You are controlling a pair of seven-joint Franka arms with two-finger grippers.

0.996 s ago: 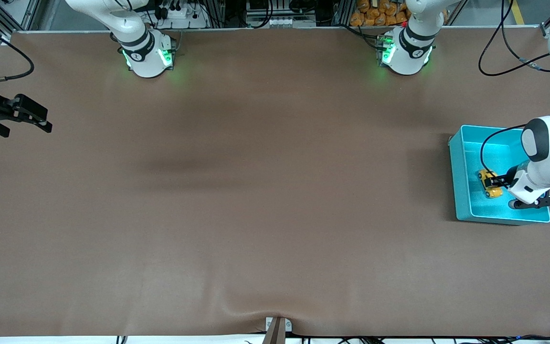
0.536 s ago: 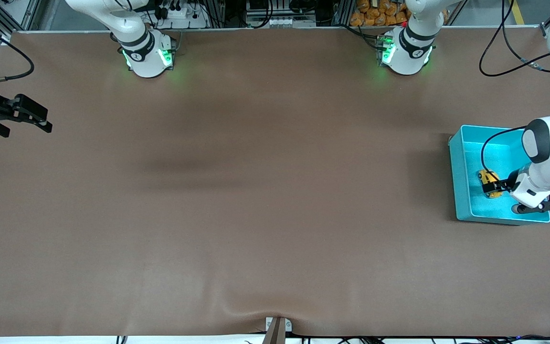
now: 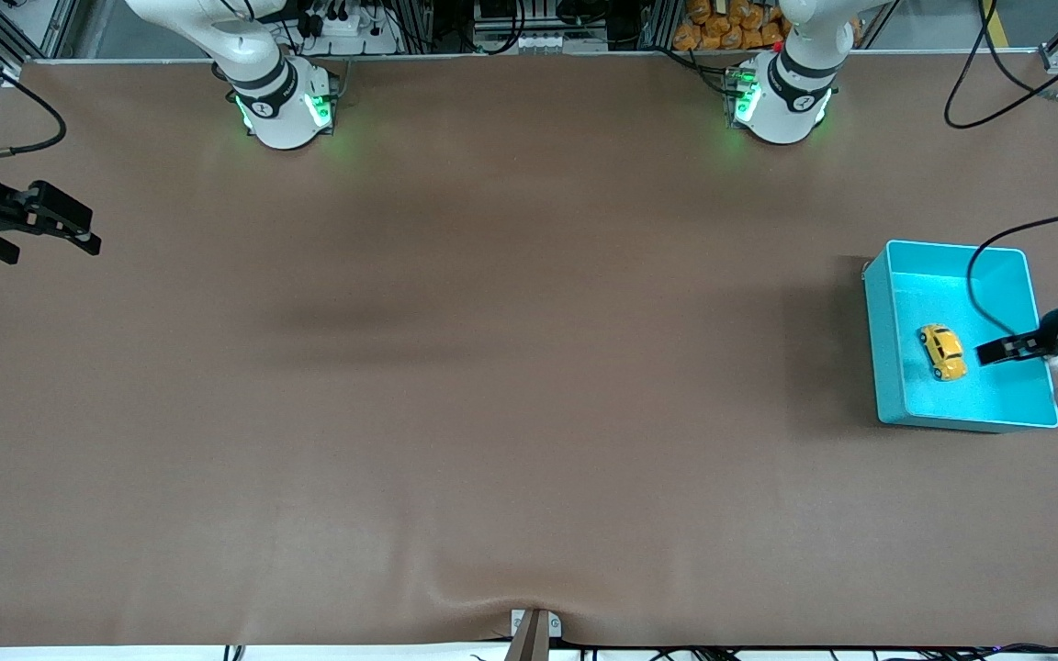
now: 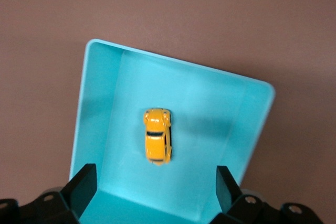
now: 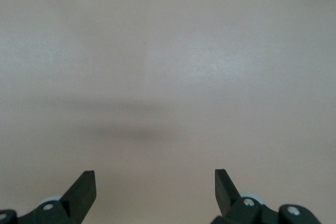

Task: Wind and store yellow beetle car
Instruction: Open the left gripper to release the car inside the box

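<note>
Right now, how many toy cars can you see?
1. The yellow beetle car sits on the floor of the teal bin, at the left arm's end of the table. No other car shows, and nothing could hide one.

The yellow beetle car [image 3: 942,352] is yellow-orange with dark windows. The bin [image 3: 887,367] is plain teal inside and out. The counter [image 3: 492,367] is matte brown. Both arms are white, their end effector fingers [image 4: 84,184] black.

Brown table [image 3: 492,413]; aluminium framing, cables, orange items [image 3: 731,23] along top edge
</note>
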